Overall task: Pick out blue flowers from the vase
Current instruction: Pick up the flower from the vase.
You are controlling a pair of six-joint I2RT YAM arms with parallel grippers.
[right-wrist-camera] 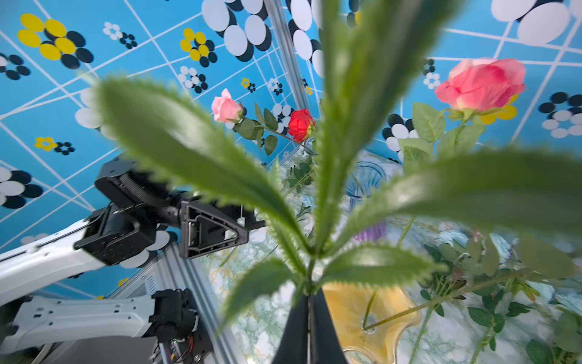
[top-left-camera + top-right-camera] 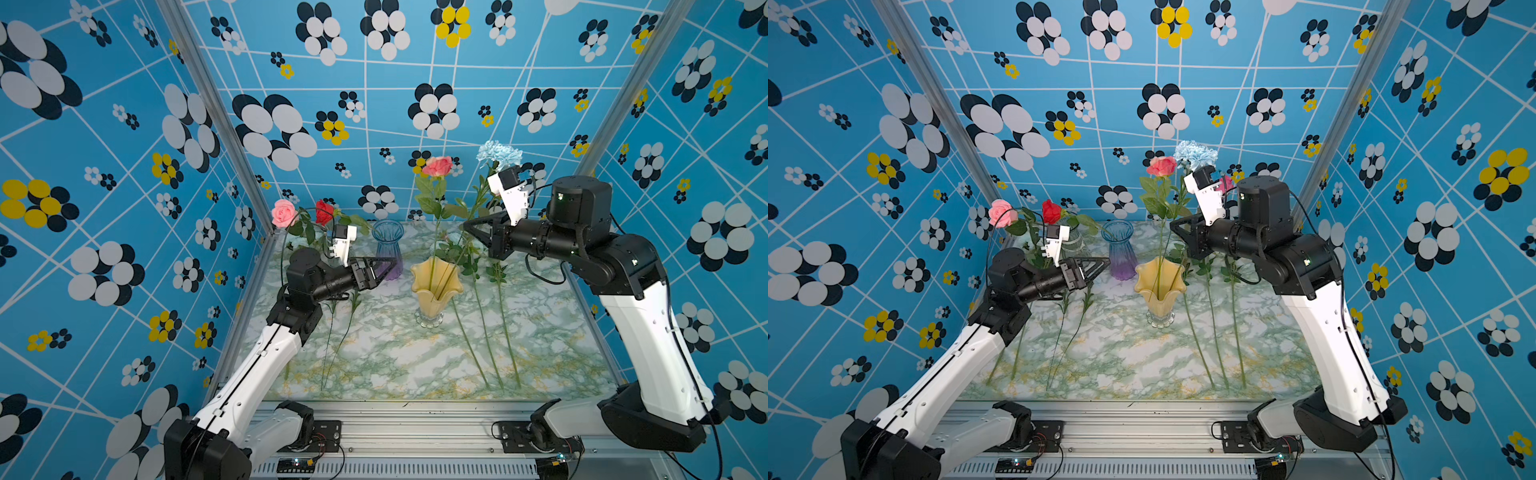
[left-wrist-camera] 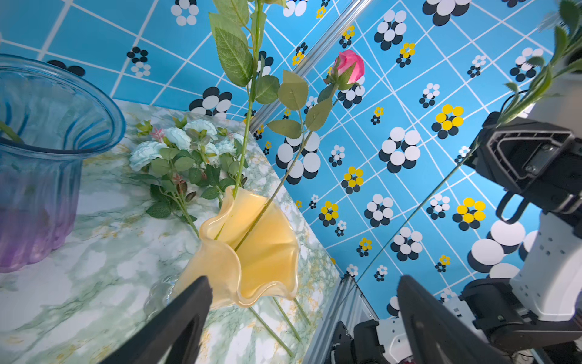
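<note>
right tool [image 2: 466,226] grips stem of raised blue flower [image 2: 498,153]

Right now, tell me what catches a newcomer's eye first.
A pale blue ruffled flower, held high by the right gripper shut on its stem. Nearby, a wavy-rimmed yellow glass vase stands mid-table holding a tall pink rose, all inside loud blue flower-patterned walls.

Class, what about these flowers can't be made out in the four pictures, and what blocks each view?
1. Held blue flower: bloom missing from the right wrist view; its blurred leaves fill it.
2. Loose stems: blooms hidden under the left arm in both top views.
3. Lying blue flowers: count unclear in the left wrist view, leaves overlap; in both top views the right gripper mostly screens them.
</note>
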